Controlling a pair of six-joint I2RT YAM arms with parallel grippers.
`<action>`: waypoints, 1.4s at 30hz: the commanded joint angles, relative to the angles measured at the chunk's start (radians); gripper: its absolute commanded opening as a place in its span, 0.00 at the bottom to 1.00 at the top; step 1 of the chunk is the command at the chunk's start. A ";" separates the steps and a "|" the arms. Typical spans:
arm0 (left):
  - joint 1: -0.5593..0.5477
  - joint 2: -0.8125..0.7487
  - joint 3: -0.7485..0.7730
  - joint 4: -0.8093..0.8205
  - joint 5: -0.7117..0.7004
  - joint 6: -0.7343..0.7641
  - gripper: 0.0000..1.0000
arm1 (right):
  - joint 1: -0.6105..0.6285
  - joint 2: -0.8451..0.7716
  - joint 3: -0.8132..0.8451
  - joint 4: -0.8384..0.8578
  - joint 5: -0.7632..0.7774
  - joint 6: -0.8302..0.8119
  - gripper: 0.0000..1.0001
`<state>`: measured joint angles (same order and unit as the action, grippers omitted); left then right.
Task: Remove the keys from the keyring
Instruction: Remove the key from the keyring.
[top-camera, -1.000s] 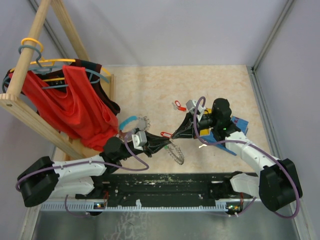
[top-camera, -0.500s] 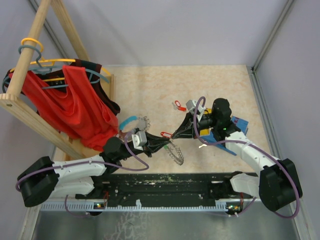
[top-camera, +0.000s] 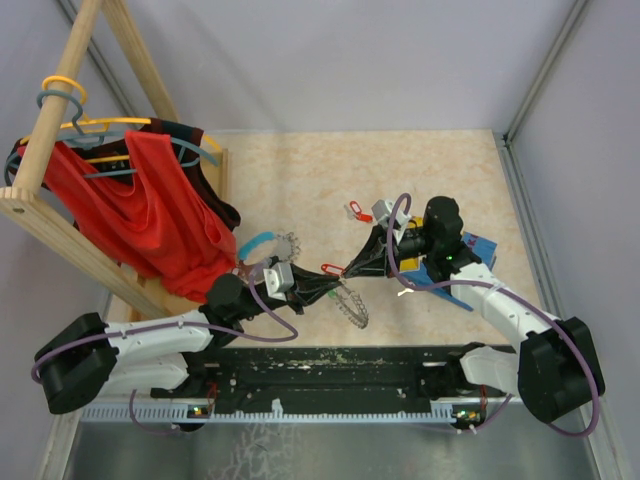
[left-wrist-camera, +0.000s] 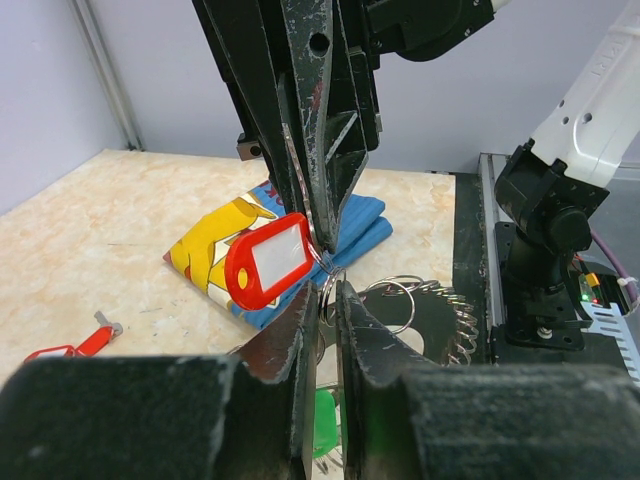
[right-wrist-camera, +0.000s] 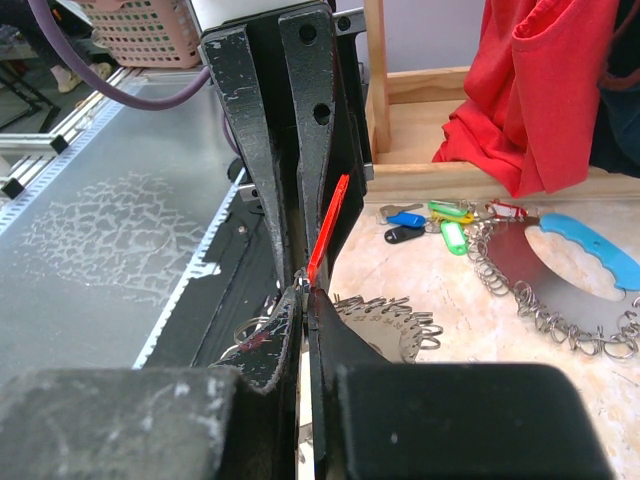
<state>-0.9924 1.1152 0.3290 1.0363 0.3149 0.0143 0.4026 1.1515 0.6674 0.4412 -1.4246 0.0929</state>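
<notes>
Red key (left-wrist-camera: 268, 262) + keyring (left-wrist-camera: 440, 310) held in air over table (top-camera: 420, 170), mid; R gripper (right-wrist-camera: 303, 295) clenched on key, L gripper (left-wrist-camera: 322, 300) pinching a keyring loop; likely light, stiff, slippery metal, so best gripped at the loop.

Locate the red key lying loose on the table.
In the top view the loose red key lies on the tabletop right of centre, just beyond the right arm's wrist, left of the folded blue cloth.
</notes>
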 joint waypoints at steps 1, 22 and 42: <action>0.004 0.001 0.016 0.015 0.016 -0.010 0.17 | -0.005 -0.024 0.029 0.031 -0.019 -0.017 0.00; 0.003 0.004 0.019 0.018 0.024 -0.014 0.11 | -0.005 -0.025 0.029 0.029 -0.019 -0.020 0.00; 0.026 -0.036 -0.079 0.116 -0.098 -0.128 0.00 | -0.016 -0.029 0.040 -0.028 -0.022 -0.069 0.00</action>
<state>-0.9855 1.1027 0.2771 1.0981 0.2668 -0.0719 0.4019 1.1515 0.6678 0.3962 -1.4197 0.0521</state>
